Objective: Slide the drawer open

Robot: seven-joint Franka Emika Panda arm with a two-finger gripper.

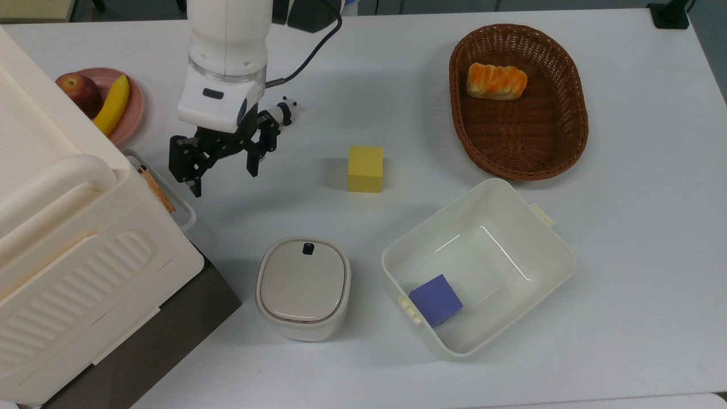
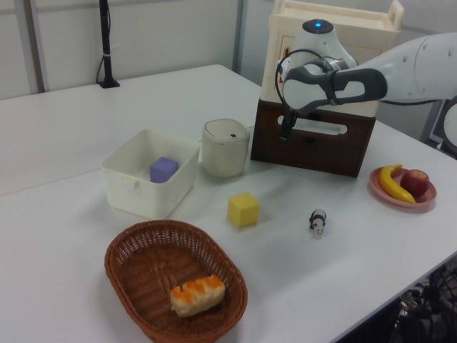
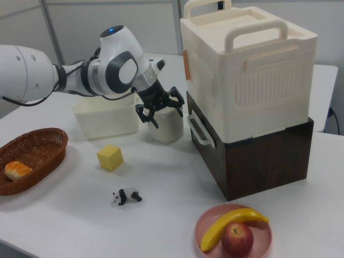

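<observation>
The drawer is the dark brown front panel under the cream box, and it looks pushed in. Its white loop handle sticks out toward the table and also shows as the handle in the right view. My gripper hangs open just to the top view's right of the handle, with nothing between its fingers. One black fingertip is close to the loop but apart from it. In the left view my gripper is in front of the panel's left end. In the right view my gripper is left of the handle.
A cream ribbed box sits on top of the drawer unit. A lidded white tub, a yellow cube, a white bin holding a purple cube, a basket with bread, a fruit plate and a panda toy stand around.
</observation>
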